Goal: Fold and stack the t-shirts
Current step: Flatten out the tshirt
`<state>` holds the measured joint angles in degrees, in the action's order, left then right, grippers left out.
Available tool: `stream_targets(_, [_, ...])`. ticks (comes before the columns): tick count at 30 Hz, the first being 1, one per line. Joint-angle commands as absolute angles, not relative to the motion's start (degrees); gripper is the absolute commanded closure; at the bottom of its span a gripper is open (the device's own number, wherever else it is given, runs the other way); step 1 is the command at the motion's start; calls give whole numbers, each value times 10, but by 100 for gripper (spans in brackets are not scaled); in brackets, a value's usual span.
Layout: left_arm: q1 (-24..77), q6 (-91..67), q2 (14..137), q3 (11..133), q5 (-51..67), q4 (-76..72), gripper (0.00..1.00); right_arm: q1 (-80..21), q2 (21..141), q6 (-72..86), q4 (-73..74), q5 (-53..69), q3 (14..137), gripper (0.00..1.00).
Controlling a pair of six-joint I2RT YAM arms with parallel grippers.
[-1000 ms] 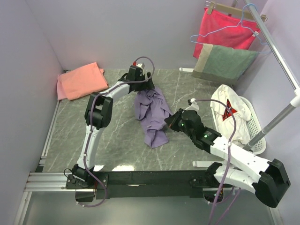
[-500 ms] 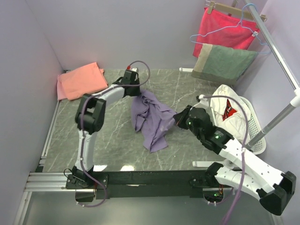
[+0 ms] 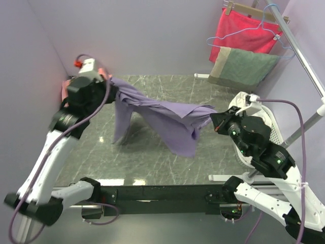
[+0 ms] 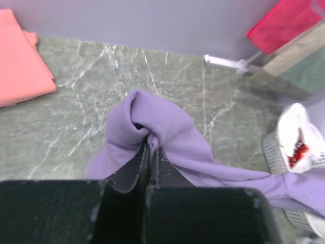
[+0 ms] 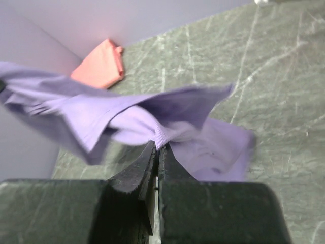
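Purple tee (image 3: 167, 119) no longer lies heaped on the tabletop (image 3: 152, 162) as it did a second ago. It now hangs stretched in the air above it, between the two tools, sagging in loose folds with one flap drooping low. The left tool (image 4: 151, 148), open over the heap then, is now clamped on a bunched edge, raised at the far left. The right tool (image 5: 157, 148) stays pinched on the opposite edge, drawn off to the right. Pink tee (image 4: 20, 61) lies folded in the far left corner.

Even, soft light; faint shadow under lavender t-shirt (image 3: 172, 124); cloth edges blurred in wrist views.
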<state>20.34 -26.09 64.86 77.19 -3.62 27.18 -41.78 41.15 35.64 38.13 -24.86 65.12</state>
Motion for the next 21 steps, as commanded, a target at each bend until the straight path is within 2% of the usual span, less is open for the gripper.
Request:
stream_targets(1, [201, -258, 578, 808, -63, 404, 99, -423, 390, 316, 407, -225, 714, 100])
stream_targets(8, [201, -255, 503, 940, -38, 536, 96, -422, 381, 270, 426, -168, 799, 100])
stream_targets(12, [201, -259, 474, 960, 27, 574, 95, -423, 389, 251, 423, -149, 842, 100])
stream_targets(16, [201, -264, 459, 955, 39, 592, 92, -423, 438, 221, 422, -170, 896, 96])
stream_targets(21, [201, -276, 469, 840, 37, 534, 94, -420, 560, 195, 406, -237, 917, 96])
